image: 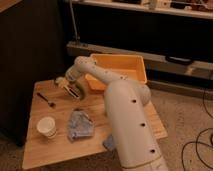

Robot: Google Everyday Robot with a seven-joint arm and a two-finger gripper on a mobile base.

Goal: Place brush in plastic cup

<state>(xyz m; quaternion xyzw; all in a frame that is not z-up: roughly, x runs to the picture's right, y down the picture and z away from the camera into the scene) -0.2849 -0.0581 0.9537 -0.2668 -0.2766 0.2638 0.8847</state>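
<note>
The pincer (68,85) is at the far left of the wooden surface (45,156), low over the boards, at the end of an arm that reaches across from the white base on the right. The brush (76,92) is not in it. The pincer's own pale and black part slants down and to the right, just in front of the orange bin (119,73). The jaws stand fairly wide, and they are empty. The brush is resting on the boards.

The plastic cup does not show anywhere. If it is on the surface, the thick white arm most likely hides it, since that covers the middle and right side. The things that do show are not the goal: a white paper cup (47,127) near the front left, a crumpled bluish cloth (80,125) beside it, and a small dark utensil (46,99) to the left of the pincer.

I judge the task to be at an early stage. The brush is not yet in hand and is in no cup. It must yet be gripped, carried to the plastic cup, stood over the mouth, lowered in and let go.
</note>
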